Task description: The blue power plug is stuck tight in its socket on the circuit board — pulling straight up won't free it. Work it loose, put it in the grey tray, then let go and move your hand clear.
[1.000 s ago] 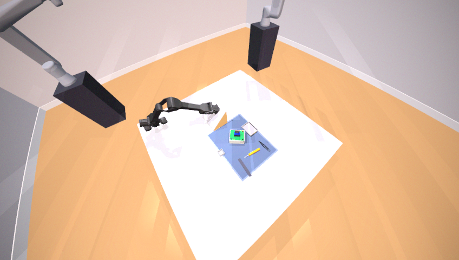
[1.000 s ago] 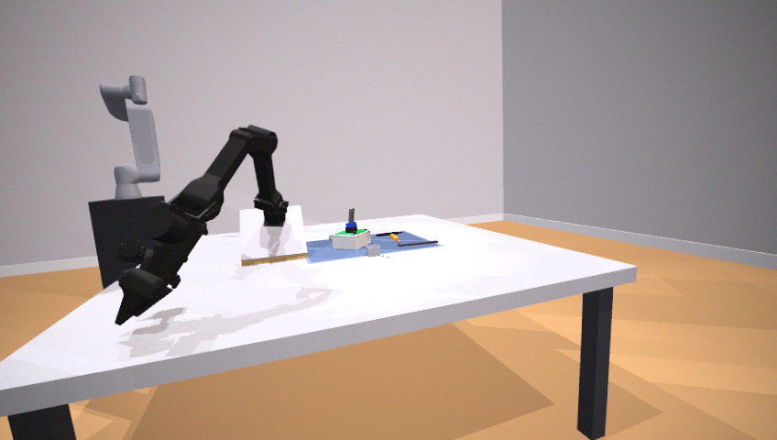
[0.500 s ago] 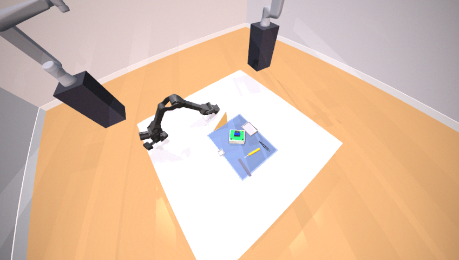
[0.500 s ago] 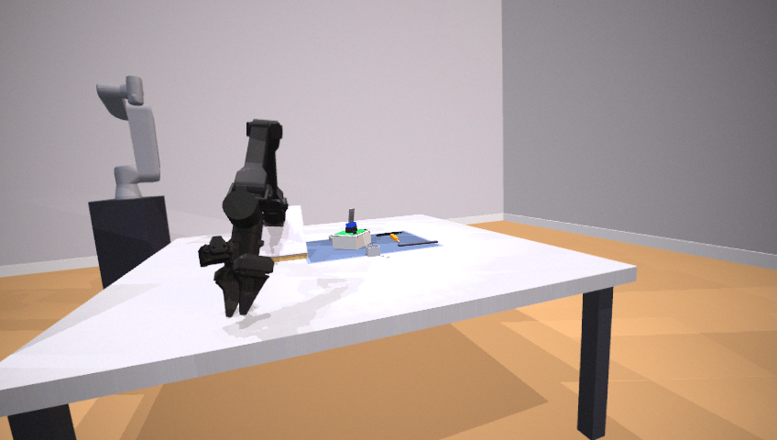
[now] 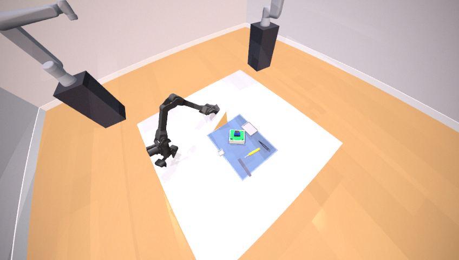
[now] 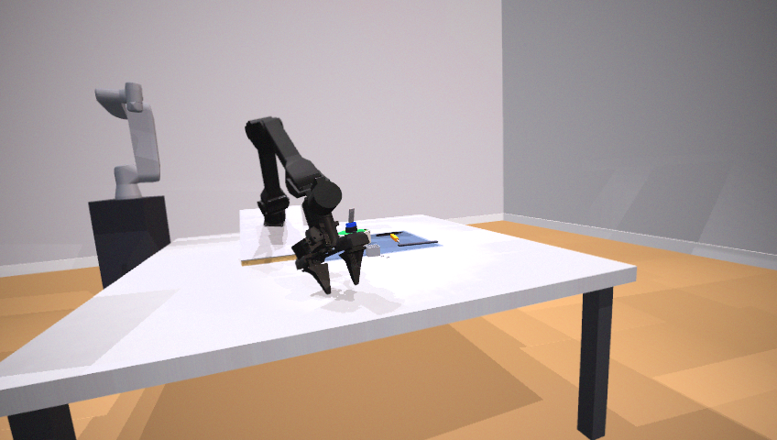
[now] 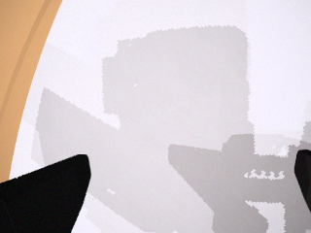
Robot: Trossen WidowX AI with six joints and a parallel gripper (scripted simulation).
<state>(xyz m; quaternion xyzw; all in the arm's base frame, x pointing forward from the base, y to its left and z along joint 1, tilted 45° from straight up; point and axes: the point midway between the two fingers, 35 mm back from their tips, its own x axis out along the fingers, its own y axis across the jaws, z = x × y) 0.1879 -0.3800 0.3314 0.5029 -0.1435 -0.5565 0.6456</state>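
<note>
Two fingers of the gripper (image 5: 168, 157) (image 6: 342, 288) (image 7: 193, 156) are spread wide, and between them nothing is held. They point down above the white worktop (image 5: 289, 131) (image 6: 518, 272) (image 7: 146, 15), and in the wrist view their dark tips stand at both sides, with grey shadows on the white surface. The black arm (image 5: 163, 117) (image 6: 267, 158) is bent, and its gripper is well apart from the blue mat (image 5: 222, 138) (image 6: 417, 238).

The blue plug (image 5: 237, 134) (image 6: 351, 225) sits on top of the green circuit board (image 5: 233, 138) (image 6: 347, 233), which lies on this mat. If it is seated fully in the socket, I cannot tell. Near the board is the grey tray (image 5: 249, 128), and the plug is outside of it. Also on the mat there are a yellow screwdriver (image 5: 254, 151) (image 6: 394, 237), dark tweezers (image 5: 264, 145) and a long dark strip (image 5: 244, 167). One small pale block (image 5: 221, 152) (image 6: 373, 250) is at the mat's edge.
</note>
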